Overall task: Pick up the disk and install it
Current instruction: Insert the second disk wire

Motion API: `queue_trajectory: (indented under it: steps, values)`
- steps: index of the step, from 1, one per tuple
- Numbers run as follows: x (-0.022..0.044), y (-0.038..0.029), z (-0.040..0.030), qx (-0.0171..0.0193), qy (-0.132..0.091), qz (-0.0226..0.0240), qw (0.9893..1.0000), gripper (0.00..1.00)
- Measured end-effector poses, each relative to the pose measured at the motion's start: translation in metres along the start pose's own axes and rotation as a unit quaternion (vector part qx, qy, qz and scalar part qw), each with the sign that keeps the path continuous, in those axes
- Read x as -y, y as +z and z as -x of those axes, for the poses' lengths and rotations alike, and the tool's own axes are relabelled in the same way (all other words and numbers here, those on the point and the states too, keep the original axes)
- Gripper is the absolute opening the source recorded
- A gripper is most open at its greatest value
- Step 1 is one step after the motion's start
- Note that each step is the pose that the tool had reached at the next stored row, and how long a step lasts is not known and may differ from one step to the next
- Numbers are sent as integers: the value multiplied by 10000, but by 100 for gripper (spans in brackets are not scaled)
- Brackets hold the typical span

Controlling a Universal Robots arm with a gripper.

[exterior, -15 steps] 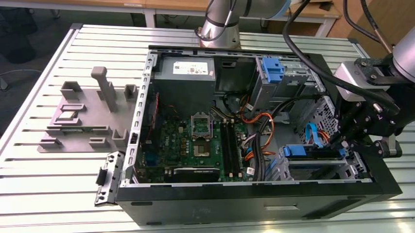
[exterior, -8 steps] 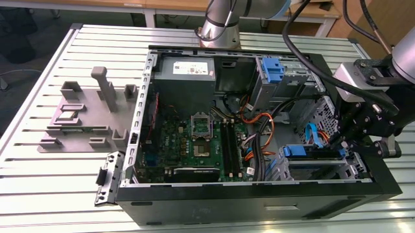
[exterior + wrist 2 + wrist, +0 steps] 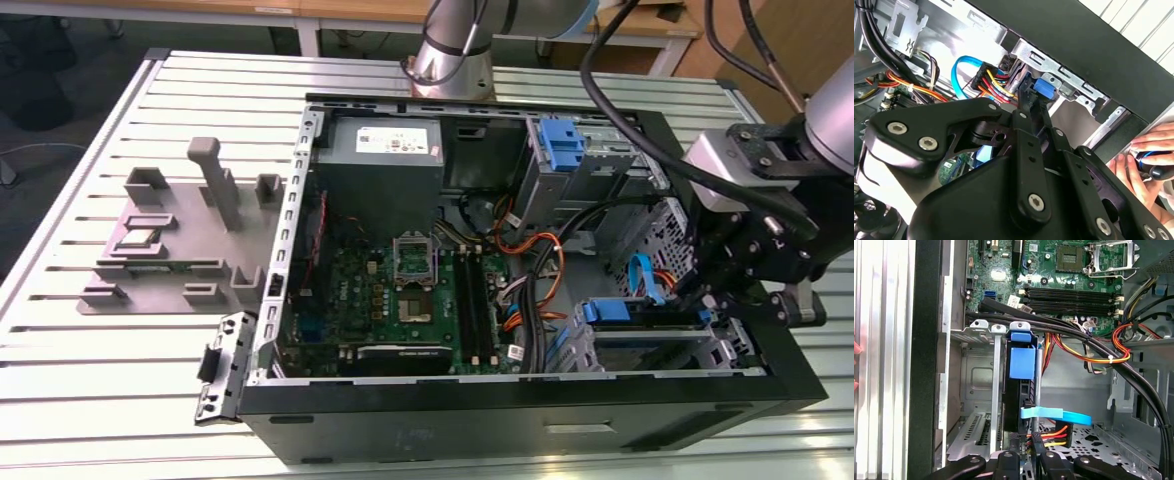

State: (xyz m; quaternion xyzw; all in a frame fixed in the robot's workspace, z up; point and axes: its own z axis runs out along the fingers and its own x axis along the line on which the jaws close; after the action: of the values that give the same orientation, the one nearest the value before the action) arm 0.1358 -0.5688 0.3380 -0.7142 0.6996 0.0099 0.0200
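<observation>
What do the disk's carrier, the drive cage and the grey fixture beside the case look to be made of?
Disk carrier: glossy blue, looks moulded plastic. Drive cage: bare silvery sheet metal, stamped and perforated, likely steel. Grey fixture: matte uniform grey, blocky; probably plastic or printed, not certain.

Blue-railed disk [image 3: 1021, 362], green motherboard [image 3: 400, 290], black tool [image 3: 1024, 460], light-blue cable [image 3: 1056, 415]

The disk [image 3: 1021, 390] sits in the drive cage [image 3: 979, 390] inside the computer case [image 3: 534, 425], beside the motherboard [image 3: 400, 290].
</observation>
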Motion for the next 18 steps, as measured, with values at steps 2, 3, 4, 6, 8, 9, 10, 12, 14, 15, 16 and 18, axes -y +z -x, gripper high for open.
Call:
queue_trajectory:
  steps: [2,3,4,6,8,9,10,12,14,15,16,18]
  values:
    - [-1,16,-1,-10,0,0,10000,24]
    - [-1,22,-1,-16,0,0,10000,24]
    - [-3,26,-1,-21,0,0,10000,24]
    - [-6,29,-1,-24,0,0,10000,24]
    - [-9,33,-1,-25,0,0,10000,24]
    - [-12,38,-1,-28,0,1,10000,24]
    - [-12,38,-1,-30,0,1,10000,24]
    - [-12,38,-2,-31,0,1,10000,24]
    - [-11,38,-2,-32,0,1,10000,24]
    - [-12,38,-1,-32,0,1,10000,24]
    - [-12,38,-1,-33,0,1,10000,24]
    - [-12,38,-1,-34,0,1,10000,24]
